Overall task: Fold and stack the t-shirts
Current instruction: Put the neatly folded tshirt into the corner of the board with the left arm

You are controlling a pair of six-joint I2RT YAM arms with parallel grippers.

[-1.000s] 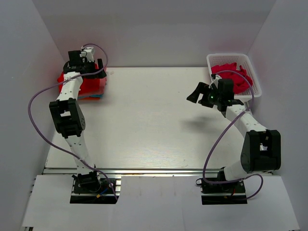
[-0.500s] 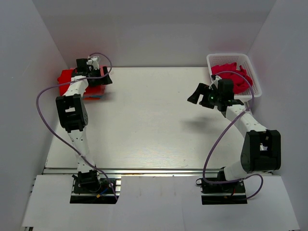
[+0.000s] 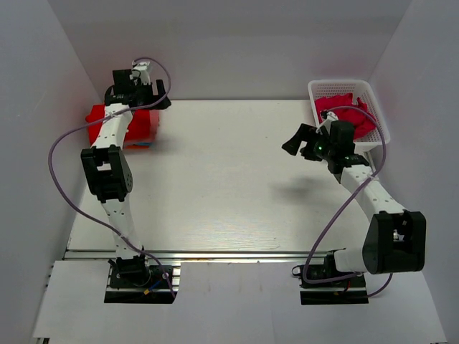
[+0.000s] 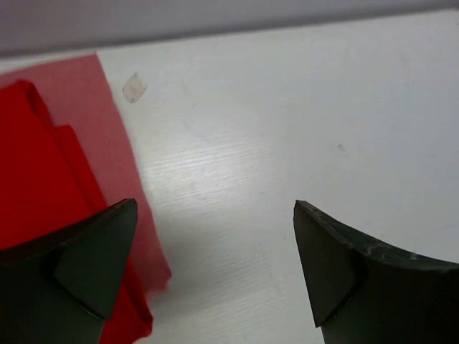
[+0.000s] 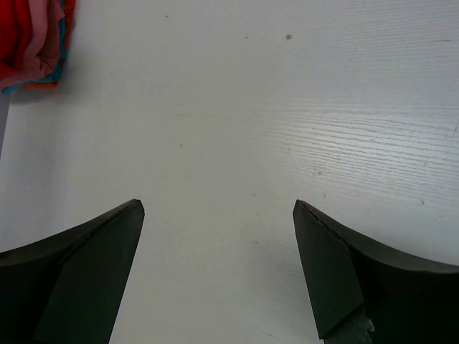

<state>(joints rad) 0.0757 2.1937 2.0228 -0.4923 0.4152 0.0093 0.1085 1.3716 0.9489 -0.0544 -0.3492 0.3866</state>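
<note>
A stack of folded t-shirts (image 3: 122, 127), bright red on top, lies at the table's far left. In the left wrist view the red cloth (image 4: 43, 179) fills the left side, with a paler red layer (image 4: 107, 129) beside a small white tag (image 4: 133, 87) on the table. My left gripper (image 3: 138, 100) (image 4: 215, 206) hovers open and empty at the stack's right edge. A crimson-pink t-shirt (image 3: 344, 115) lies crumpled in the white basket (image 3: 376, 118). My right gripper (image 3: 295, 140) (image 5: 217, 205) hangs open and empty over bare table left of the basket. The right wrist view catches the stack's layered edge (image 5: 29, 36).
White walls close the table (image 3: 229, 186) at the back and both sides. The basket stands in the far right corner. Purple cables loop off both arms.
My left gripper has risen off the red stack and shifted back and slightly right. The right arm has drifted a little to the right, still open.
</note>
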